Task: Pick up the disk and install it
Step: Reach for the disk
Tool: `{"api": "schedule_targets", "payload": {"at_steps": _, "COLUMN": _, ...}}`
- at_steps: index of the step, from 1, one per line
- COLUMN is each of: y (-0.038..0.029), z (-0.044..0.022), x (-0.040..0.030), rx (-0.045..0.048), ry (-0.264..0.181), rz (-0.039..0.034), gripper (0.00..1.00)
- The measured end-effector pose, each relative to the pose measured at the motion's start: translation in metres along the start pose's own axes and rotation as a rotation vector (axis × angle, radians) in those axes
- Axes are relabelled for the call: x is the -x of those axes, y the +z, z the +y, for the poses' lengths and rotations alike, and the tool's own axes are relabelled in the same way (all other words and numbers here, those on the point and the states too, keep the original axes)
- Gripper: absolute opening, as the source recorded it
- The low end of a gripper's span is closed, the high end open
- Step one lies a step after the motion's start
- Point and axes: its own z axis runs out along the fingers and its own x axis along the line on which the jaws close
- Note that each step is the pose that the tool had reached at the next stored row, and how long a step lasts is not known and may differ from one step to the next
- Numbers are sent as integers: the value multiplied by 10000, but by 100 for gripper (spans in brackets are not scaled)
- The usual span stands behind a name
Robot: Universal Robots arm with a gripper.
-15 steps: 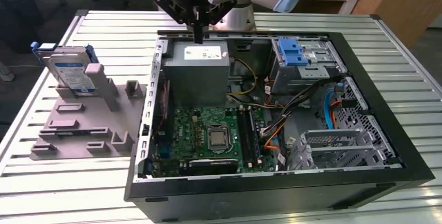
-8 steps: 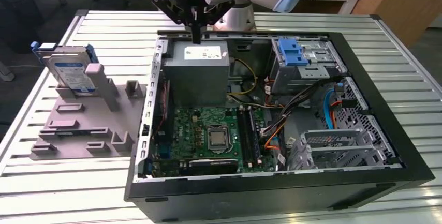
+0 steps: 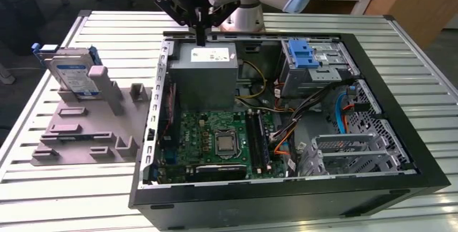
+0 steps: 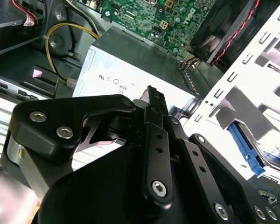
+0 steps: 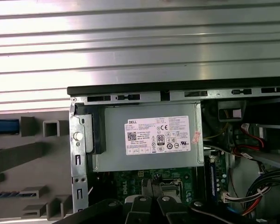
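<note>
Weight and fragility matter most here, I judge: the disk [image 3: 73, 75] is a stiff metal block, fairly heavy for its bulk, with smooth faces and a labelled side that should not be knocked or squeezed hard. It stands on edge in a slot of the grey holder [image 3: 86, 130] on the counter [image 3: 415, 55], to the exterior view's left of the open computer case [image 3: 286, 200], well apart from the gripper. The best hold looks to be across its two flat faces near the upper edge, which rises free of the holder.

The gripper [image 3: 201, 40] hangs over the grey power supply box [image 3: 207, 76] at the case's far end, its fingers pressed together with nothing between them. The exterior view gives most of the disk's standing face. The first wrist view looks straight down on the box's sticker [image 5: 157, 135] and the ribbed counter. The second wrist view brings the joined fingers close, with the green board [image 4: 168, 23] beyond.
</note>
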Motion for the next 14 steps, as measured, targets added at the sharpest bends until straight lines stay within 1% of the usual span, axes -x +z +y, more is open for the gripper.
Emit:
{"api": "schedule_targets", "payload": {"at_steps": 5, "y": 5, "z": 0, "x": -37, "rx": 0, "ry": 1, "rz": 13, "gripper": 11}}
{"api": "schedule_targets", "payload": {"at_steps": 9, "y": 8, "z": 12, "x": -70, "rx": -1, "ry": 1, "rz": 24, "gripper": 11}}
{"api": "schedule_targets", "payload": {"at_steps": 14, "y": 15, "z": 39, "x": -147, "rx": -2, "ry": 3, "rz": 34, "gripper": 11}}
